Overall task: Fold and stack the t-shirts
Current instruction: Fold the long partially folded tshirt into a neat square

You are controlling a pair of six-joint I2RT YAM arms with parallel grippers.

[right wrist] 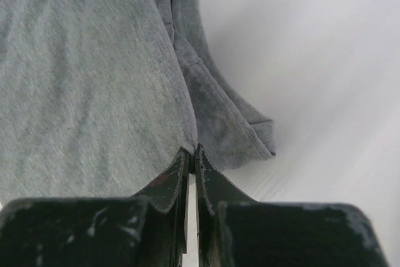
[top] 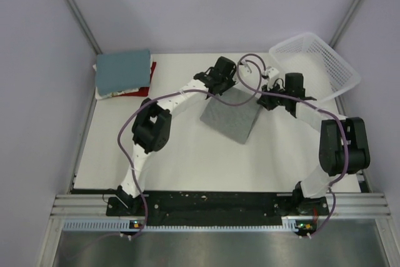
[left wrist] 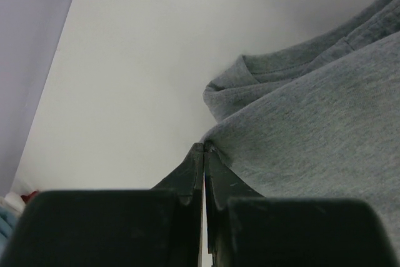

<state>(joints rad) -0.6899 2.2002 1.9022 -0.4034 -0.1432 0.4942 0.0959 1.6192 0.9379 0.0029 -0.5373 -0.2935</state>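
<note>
Far left of the basket (top: 337, 64): the folded stack (top: 124, 73), teal shirt on top. Left of the basket: the left gripper (left wrist: 204, 154), jaws closed, pinching the far edge of the grey t-shirt (top: 231, 115). Just beside the basket: the right gripper (right wrist: 192, 157), jaws closed, pinching the same edge.

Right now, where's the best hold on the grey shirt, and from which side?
Its far edge, at both corners, each taken from its own side. The grey shirt is folded into a flat panel, so the edge offers thin cloth to pinch. The left gripper and right gripper are shut on it at opposite ends, which should keep it spread.
</note>
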